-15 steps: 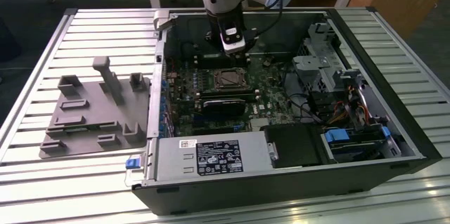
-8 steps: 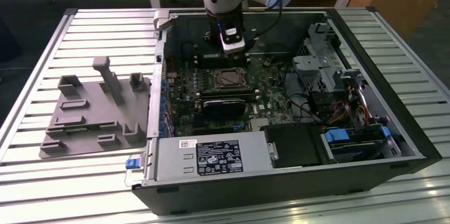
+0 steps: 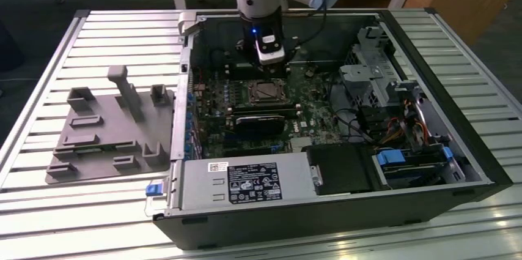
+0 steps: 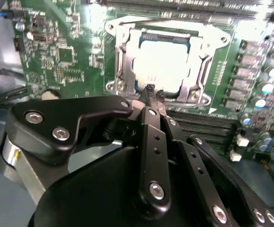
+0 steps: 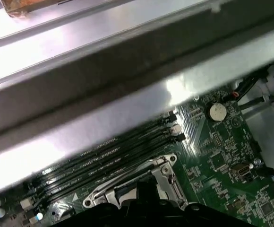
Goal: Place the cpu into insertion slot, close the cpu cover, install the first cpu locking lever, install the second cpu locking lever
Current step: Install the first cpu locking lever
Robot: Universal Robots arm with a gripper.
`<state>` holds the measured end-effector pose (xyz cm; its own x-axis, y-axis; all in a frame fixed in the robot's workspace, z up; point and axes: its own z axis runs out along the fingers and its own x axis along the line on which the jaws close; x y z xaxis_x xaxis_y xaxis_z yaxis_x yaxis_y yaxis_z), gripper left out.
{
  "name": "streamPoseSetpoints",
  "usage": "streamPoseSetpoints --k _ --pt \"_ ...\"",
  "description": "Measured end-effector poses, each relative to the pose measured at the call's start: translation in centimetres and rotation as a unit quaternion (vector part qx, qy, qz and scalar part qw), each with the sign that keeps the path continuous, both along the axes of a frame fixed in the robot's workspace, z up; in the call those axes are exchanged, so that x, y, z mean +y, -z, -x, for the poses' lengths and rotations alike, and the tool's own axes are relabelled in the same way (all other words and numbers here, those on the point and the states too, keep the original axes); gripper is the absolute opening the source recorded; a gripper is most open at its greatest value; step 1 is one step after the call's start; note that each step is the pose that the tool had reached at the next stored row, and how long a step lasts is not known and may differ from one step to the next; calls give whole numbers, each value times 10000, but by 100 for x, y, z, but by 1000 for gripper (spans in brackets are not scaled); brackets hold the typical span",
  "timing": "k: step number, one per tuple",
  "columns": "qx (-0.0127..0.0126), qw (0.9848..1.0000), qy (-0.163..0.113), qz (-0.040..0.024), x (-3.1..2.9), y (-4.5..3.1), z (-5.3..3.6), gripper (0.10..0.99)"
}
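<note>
Exterior view high above the open case; both wrist views close over the insertion slot (image 4: 167,64).

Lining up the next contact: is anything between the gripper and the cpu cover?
Nothing visible. In the second wrist view the gripper sits right at the edge of the cpu cover, which lies down over the cpu.

A pale silver-grey cpu (image 4: 164,61) is framed by the bright silver cpu cover (image 4: 123,56), both set in a green circuit board (image 4: 56,56) speckled with fine silver traces. Beside the cover, long black slots (image 5: 113,151) are seen in stripes. The gripper (image 4: 154,96) is finished in matte black with silver screw heads. Left of the board in the exterior view, a plain grey fixture (image 3: 106,131) is laid on a ribbed silver table (image 3: 49,211)
</note>
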<state>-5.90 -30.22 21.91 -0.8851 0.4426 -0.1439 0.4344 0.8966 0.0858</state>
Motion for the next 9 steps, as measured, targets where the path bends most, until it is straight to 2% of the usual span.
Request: streamPoseSetpoints --k 5,6,9 --pt "93 10000 0 25 -66 21 -1 102" --pt "132 9999 0 33 -105 33 -1 102" --pt "148 9999 -1 35 -157 40 -1 102"
